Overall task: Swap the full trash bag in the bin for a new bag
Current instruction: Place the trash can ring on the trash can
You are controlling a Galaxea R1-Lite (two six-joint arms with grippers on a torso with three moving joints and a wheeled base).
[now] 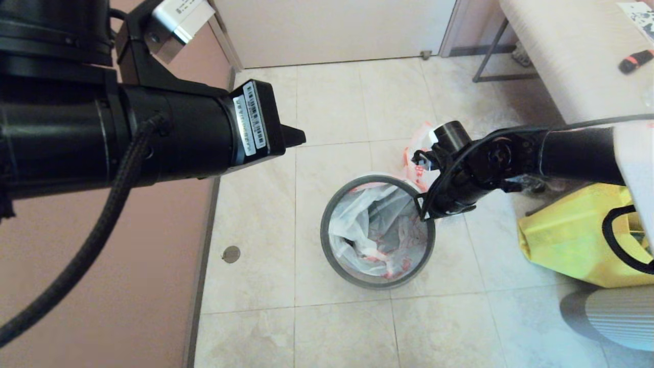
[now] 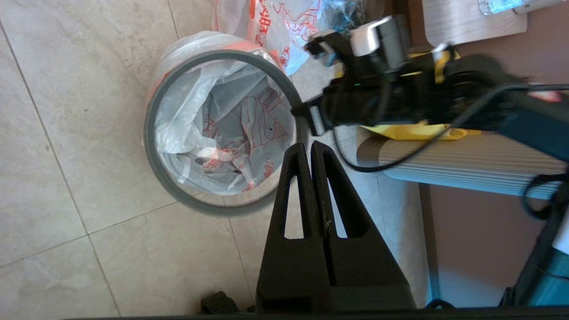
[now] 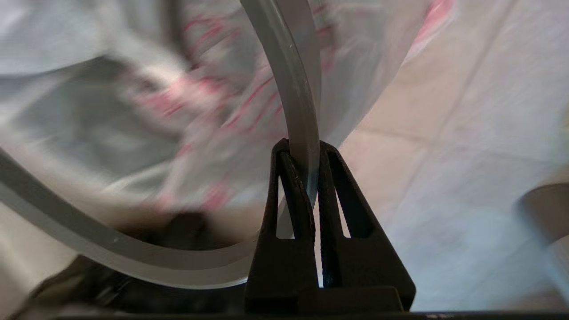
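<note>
The left arm fills the far left of the head view, hiding the floor beneath it; its left gripper (image 2: 310,149) hangs high above the bin with its fingers pressed together on nothing. On the pale tiled floor (image 1: 255,220) stands the bin (image 1: 337,266), its pale wall partly in view. The new bag (image 1: 375,232) lines it, white with orange-red print, and the grey hoop (image 1: 326,240) is held up above the mouth. The right gripper (image 3: 302,153) sits at the bin's right rim, fingers clenched on the hoop. Just beyond the bin, the full trash bag (image 1: 416,148) lies on the floor, mostly hidden behind the right arm. A yellow tote (image 1: 567,240) stands to the right, cut off at the edge. A pale door (image 1: 332,30) closes the far side.
</note>
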